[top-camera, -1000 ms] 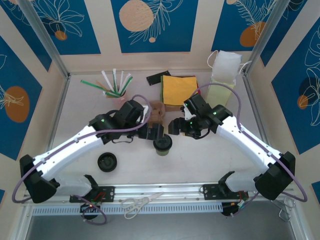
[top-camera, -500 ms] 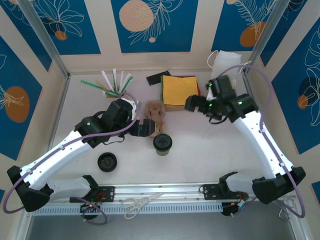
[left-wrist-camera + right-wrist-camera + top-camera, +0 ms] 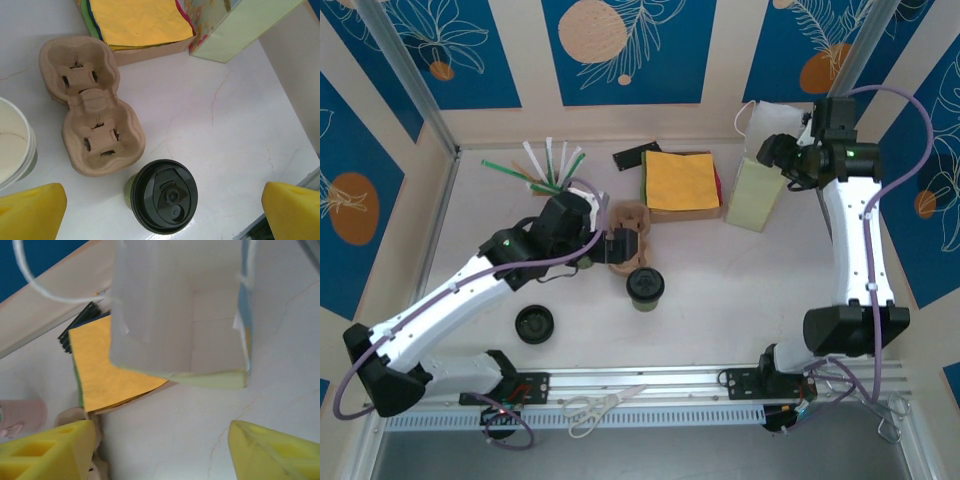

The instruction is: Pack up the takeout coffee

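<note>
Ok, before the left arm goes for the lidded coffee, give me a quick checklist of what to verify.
1. Lid seated on the takeout coffee: ok, the black lid sits flat on top.
2. Coffee standing upright: ok.
3. Left gripper open: ok, spread wide with the cup between in the wrist view.
4. Room around the cup: cannot tell, the cardboard cup carrier lies very close to it.
5. Paper bag mouth open: ok.
6. Right gripper open: ok, holding nothing.
</note>
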Robot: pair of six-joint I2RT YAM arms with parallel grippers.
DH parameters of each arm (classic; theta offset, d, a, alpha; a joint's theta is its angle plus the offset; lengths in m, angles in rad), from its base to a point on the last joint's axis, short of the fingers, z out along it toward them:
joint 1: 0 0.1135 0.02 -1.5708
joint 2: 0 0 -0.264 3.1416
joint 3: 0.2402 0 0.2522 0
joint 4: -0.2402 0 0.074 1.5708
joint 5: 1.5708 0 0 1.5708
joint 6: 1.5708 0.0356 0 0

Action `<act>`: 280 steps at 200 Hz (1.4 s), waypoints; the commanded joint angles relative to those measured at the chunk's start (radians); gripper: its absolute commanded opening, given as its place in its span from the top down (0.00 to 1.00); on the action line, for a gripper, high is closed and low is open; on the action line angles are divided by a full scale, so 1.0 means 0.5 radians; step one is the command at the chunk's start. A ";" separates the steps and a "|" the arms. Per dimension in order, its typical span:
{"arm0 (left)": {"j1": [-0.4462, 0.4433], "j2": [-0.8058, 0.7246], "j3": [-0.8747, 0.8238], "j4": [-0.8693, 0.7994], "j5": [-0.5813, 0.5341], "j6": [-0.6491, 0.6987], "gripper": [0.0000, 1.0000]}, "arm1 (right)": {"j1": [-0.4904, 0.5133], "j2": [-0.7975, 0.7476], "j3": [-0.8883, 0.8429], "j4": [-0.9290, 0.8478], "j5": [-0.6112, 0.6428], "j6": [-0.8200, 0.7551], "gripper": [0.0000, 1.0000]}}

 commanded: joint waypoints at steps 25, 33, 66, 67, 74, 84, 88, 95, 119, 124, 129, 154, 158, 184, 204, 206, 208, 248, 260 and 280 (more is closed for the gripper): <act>0.069 0.155 0.173 -0.013 0.169 0.189 0.00 | -0.108 0.284 0.279 -0.014 0.032 -0.065 0.37; 0.084 0.161 0.176 -0.017 0.186 0.202 0.00 | -0.120 0.351 0.356 -0.045 0.046 -0.074 0.38; 0.161 0.181 0.173 -0.020 0.273 0.219 0.00 | -0.149 0.607 0.609 -0.120 0.057 -0.111 0.43; 0.163 0.181 0.173 -0.020 0.276 0.220 0.00 | -0.149 0.612 0.615 -0.123 0.058 -0.110 0.42; 0.178 0.182 0.173 -0.025 0.291 0.218 0.00 | -0.150 0.666 0.663 -0.144 0.075 -0.117 0.43; 0.205 0.183 0.173 -0.032 0.321 0.217 0.00 | -0.149 0.726 0.716 -0.166 0.095 -0.124 0.43; 0.214 0.184 0.173 -0.036 0.335 0.217 0.00 | -0.151 0.746 0.731 -0.171 0.104 -0.126 0.43; 0.235 0.182 0.173 -0.044 0.348 0.218 0.00 | -0.149 0.780 0.752 -0.174 0.122 -0.135 0.43; 0.292 0.163 0.147 -0.052 0.388 0.219 0.00 | -0.164 0.902 0.839 -0.211 0.161 -0.146 0.46; 0.304 0.160 0.143 -0.054 0.394 0.215 0.00 | -0.167 0.924 0.854 -0.216 0.166 -0.146 0.47; 0.313 0.156 0.137 -0.055 0.401 0.210 0.00 | -0.170 0.941 0.864 -0.220 0.162 -0.146 0.48; 0.340 0.147 0.123 -0.057 0.412 0.210 0.00 | -0.170 1.010 0.897 -0.226 0.147 -0.162 0.55; 0.343 0.144 0.121 -0.059 0.412 0.210 0.00 | -0.170 1.016 0.902 -0.228 0.150 -0.165 0.56; 0.368 0.143 0.121 -0.072 0.422 0.220 0.00 | -0.167 1.023 0.901 -0.226 0.131 -0.176 0.68; 0.384 0.147 0.118 -0.070 0.437 0.220 0.00 | -0.165 1.000 0.881 -0.229 0.116 -0.174 0.79; 0.388 0.147 0.118 -0.069 0.440 0.220 0.00 | -0.163 0.995 0.876 -0.227 0.113 -0.174 0.80; 0.389 0.151 0.118 -0.066 0.441 0.220 0.00 | -0.162 0.986 0.869 -0.227 0.110 -0.175 0.80; 0.405 0.196 0.109 -0.039 0.491 0.222 0.00 | -0.142 0.725 0.581 -0.170 0.104 -0.171 0.93; 0.411 0.208 0.106 -0.027 0.512 0.224 0.00 | -0.137 0.612 0.454 -0.146 0.116 -0.159 0.96; 0.418 0.225 0.094 0.008 0.547 0.225 0.00 | -0.140 0.420 0.261 -0.141 0.166 -0.160 0.96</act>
